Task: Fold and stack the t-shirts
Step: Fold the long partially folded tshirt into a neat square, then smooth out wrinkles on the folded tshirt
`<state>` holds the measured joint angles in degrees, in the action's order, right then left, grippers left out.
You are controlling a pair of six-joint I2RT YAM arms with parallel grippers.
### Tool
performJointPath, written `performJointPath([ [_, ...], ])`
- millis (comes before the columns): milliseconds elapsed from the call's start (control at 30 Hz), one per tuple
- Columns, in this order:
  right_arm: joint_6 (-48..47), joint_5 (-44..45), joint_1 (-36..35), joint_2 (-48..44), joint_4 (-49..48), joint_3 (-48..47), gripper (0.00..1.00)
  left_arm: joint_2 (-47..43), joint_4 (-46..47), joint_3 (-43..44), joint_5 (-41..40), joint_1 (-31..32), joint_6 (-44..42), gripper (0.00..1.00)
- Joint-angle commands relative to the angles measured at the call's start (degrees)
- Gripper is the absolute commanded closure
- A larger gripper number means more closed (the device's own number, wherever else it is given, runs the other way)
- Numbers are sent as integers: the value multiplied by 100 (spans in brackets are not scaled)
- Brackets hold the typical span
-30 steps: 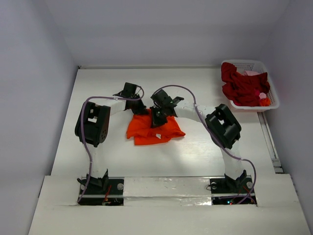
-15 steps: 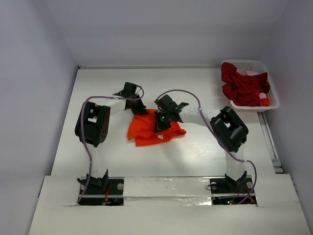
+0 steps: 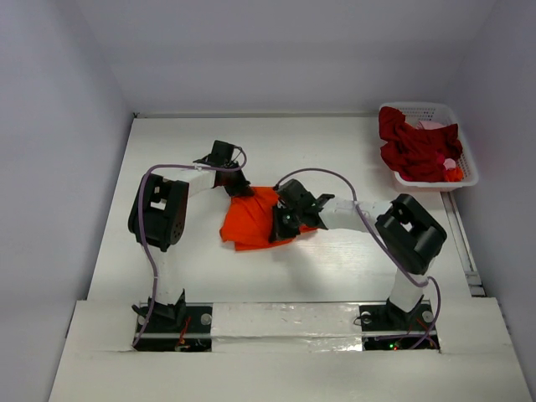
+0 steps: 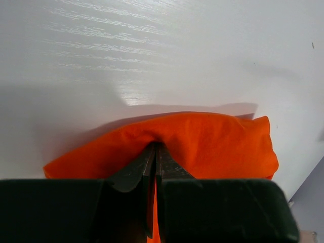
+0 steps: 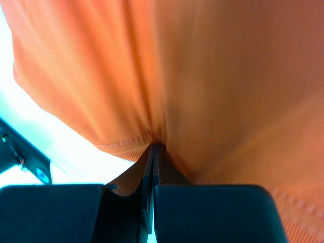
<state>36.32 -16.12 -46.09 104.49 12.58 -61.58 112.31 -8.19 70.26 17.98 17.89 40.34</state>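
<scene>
The bright orange t-shirt (image 3: 251, 222) lies bunched in the middle of the table. My left gripper (image 3: 238, 189) is shut on its far left edge; in the left wrist view the orange cloth (image 4: 212, 144) is pinched between the closed jaws of that gripper (image 4: 155, 147). My right gripper (image 3: 281, 232) is shut on the shirt's near right part, and the hemmed orange fabric (image 5: 212, 76) drapes over this gripper (image 5: 154, 148) and fills the right wrist view. Dark red t-shirts (image 3: 412, 149) and a pinkish one (image 3: 431, 126) are piled in the basket.
A white plastic lattice basket (image 3: 466, 172) stands at the table's far right corner. The arms' bases are bolted at the near edge. Grey walls close in the left, back and right sides.
My right gripper has moved toward the near edge and slightly right, pulling the orange shirt's edge with it over the rest of the cloth. The left gripper has held still.
</scene>
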Motion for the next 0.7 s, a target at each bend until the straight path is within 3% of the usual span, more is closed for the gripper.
performJointPath([
  [0,139,-23,-146,-235,210,340,100,151,-412,-3,-515,-145,-237,100],
  [400,51,285,-199,-982,798,217,100,159,-473,93,-523,-145,-263,100],
  [667,-327,786,-199,-984,1563,-941,100,-157,-719,286,-532,-145,-289,100],
])
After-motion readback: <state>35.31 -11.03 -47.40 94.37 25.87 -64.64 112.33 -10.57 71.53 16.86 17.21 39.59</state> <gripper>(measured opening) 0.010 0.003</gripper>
